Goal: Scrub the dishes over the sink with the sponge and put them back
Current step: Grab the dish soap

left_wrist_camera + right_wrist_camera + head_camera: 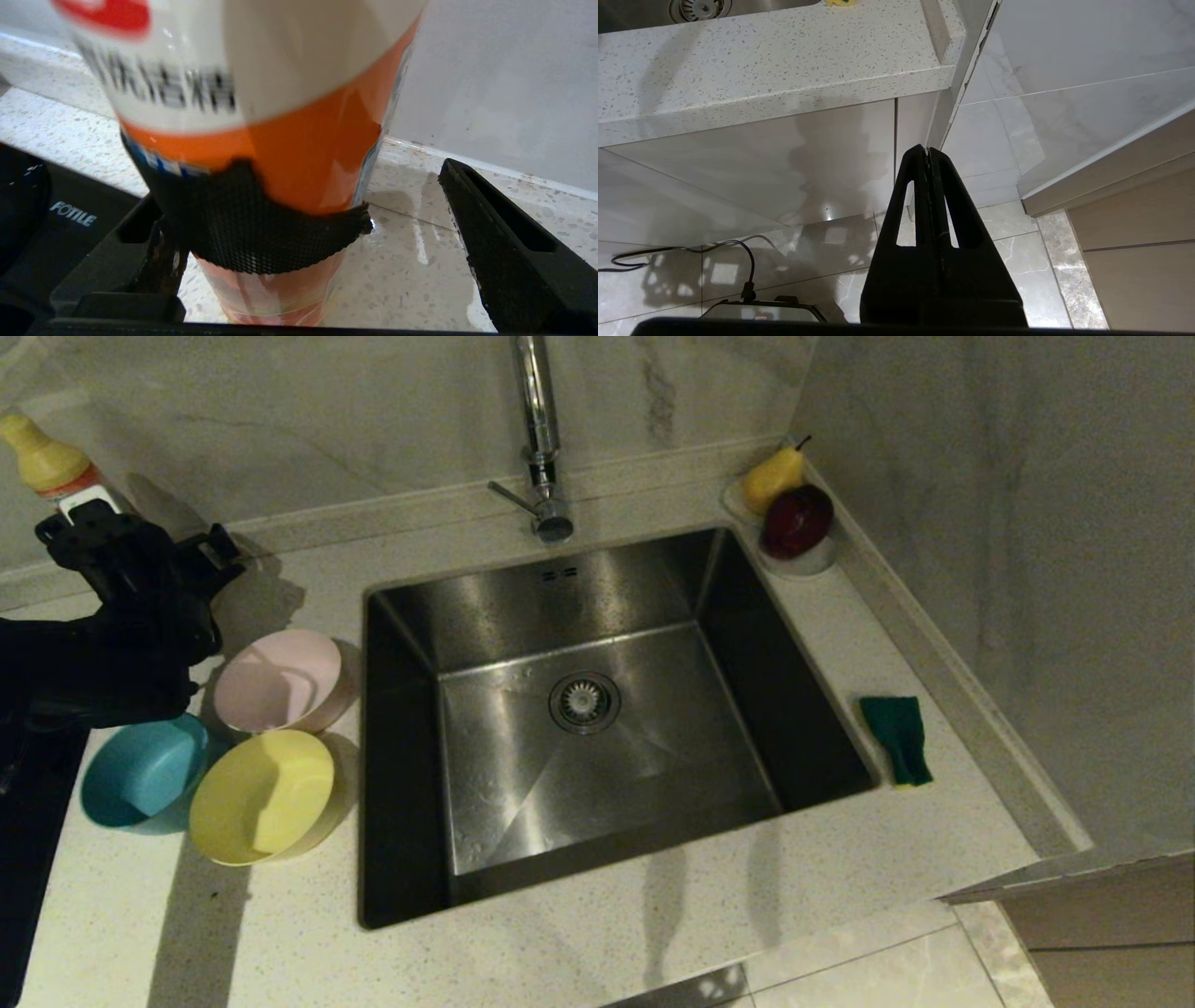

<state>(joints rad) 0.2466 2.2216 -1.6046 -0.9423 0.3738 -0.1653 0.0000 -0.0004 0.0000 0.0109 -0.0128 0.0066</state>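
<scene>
- Three bowls sit together on the table (653, 952) left of the sink (597, 728): one pink bowl (280, 679), one blue bowl (142, 770), one yellow bowl (263, 795).
- One green sponge (898, 737) lies on the table right of the sink, well apart from the bowls.
- The left end effector (140, 546) hovers behind the bowls, fingers (495, 242) spread wide around one orange-and-white bottle (261, 116), not yet closed on it.
- The right end effector (928, 154) hangs below the table edge, fingers pressed together, empty.
- One white dish (801, 563) in the far right corner holds two fruits.
</scene>
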